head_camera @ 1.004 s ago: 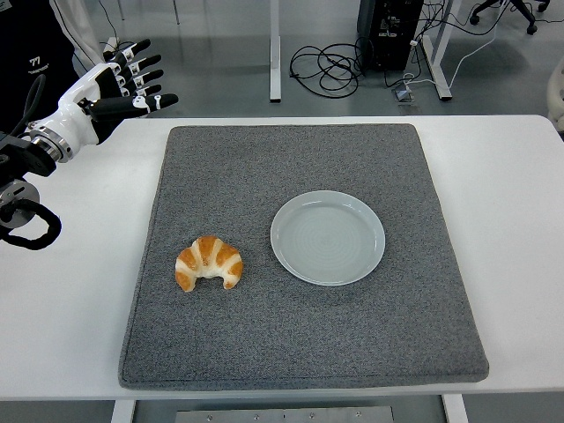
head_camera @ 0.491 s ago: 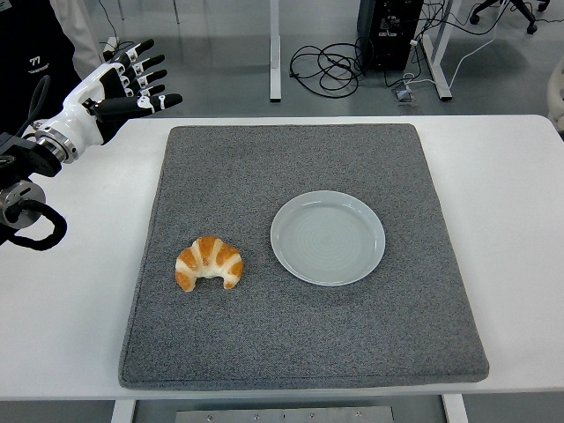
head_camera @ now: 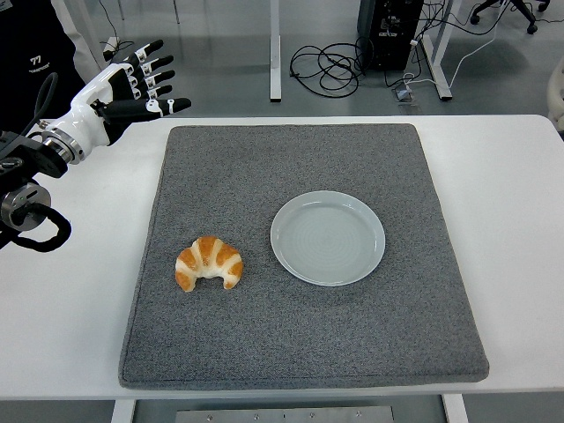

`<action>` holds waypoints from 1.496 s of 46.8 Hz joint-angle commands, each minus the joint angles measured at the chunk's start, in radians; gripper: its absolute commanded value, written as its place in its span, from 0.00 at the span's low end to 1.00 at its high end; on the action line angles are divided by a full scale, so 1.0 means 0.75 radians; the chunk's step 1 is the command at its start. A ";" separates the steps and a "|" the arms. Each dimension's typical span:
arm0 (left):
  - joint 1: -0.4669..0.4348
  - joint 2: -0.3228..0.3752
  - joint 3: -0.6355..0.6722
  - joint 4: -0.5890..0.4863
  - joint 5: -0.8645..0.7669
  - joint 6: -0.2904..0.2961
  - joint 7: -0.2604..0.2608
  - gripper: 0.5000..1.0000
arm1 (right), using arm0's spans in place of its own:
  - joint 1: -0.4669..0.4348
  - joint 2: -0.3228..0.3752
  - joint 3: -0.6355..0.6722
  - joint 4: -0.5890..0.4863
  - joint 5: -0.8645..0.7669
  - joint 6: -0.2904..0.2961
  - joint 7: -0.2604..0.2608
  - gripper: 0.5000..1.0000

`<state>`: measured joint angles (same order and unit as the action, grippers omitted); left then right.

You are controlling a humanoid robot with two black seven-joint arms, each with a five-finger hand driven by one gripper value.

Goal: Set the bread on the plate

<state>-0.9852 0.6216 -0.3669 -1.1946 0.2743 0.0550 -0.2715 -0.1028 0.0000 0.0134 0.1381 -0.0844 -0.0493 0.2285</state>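
Croissant-shaped bread [head_camera: 210, 263] on the grey mat [head_camera: 300, 352] left of the empty plate [head_camera: 328, 237], apart from it, white surface [head_camera: 70, 291] beneath, left hand [head_camera: 119, 88] at the far-left corner, fingers [head_camera: 159, 105] spread, holding nothing

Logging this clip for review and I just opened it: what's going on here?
Nothing is being handled yet. The robot's left hand hovers with fingers spread above the table's far left corner, holding nothing. The croissant lies untouched on the grey mat, just left of the empty plate, not touching it. The right arm is out of view. A person in dark clothing stands at the top left.
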 commanded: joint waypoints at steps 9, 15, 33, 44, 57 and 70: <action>-0.032 0.087 0.103 -0.180 0.358 0.094 0.010 0.95 | 0.000 0.000 0.001 0.000 0.000 0.000 0.000 1.00; -0.079 0.155 0.115 -0.219 0.362 0.090 0.014 0.95 | 0.002 0.000 0.001 0.000 0.000 0.000 0.000 1.00; -0.327 0.392 0.346 -0.377 0.426 -0.065 0.012 0.96 | 0.000 0.000 0.001 0.000 0.000 0.000 0.000 1.00; -0.359 0.413 0.414 -0.379 0.653 -0.106 0.012 0.96 | 0.002 0.000 0.001 0.000 0.000 0.000 0.000 1.00; -0.351 0.415 0.432 -0.454 0.894 -0.167 0.012 0.96 | 0.000 0.000 0.001 0.000 0.000 0.000 0.000 1.00; -0.339 0.409 0.516 -0.475 1.074 -0.169 0.006 0.96 | 0.000 0.000 0.001 0.000 0.000 0.000 0.000 1.00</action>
<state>-1.2436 0.9289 0.0143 -1.5511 1.0459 -0.0740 -0.2649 -0.1028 0.0000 0.0138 0.1381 -0.0844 -0.0490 0.2287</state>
